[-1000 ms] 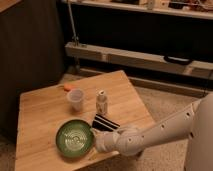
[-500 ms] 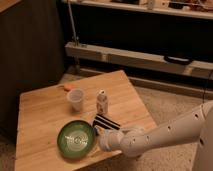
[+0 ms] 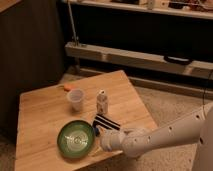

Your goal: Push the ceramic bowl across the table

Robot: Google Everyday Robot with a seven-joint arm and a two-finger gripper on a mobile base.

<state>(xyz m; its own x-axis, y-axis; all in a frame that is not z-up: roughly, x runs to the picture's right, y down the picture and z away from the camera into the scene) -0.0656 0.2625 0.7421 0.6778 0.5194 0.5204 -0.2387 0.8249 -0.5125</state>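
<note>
Green and glossy, the ceramic bowl (image 3: 76, 138) sits upright on the light-wood surface (image 3: 42, 112), just beside the jaws on their left, close to the near edge. The jaws lie low over the surface at the bowl's right rim. Whether they actually touch the rim cannot be told from this view. The two pale jaws lie side by side with a wide gap between them, fully open, and they have hold of nothing. The white arm (image 3: 165, 135) reaches in from the right, behind the jaws.

Beyond the jaws, towards the far side of the surface, stand a translucent plastic cup (image 3: 75, 99) and a small white container (image 3: 102, 102). Both are upright and apart from the bowl. A small orange item (image 3: 66, 87) lies further off again, near the far edge.

Status, as a judgement:
1. Approach: complete. The jaws are at the bowl's side, placed for a sideways shove, not a grasp.
2. Push: not yet begun. Bare wood lies on the side of the bowl away from the jaws.
3. Remaining: travel of the bowl over that bare stretch, stopping short of the left edge and passing on the near side of the cup.
</note>
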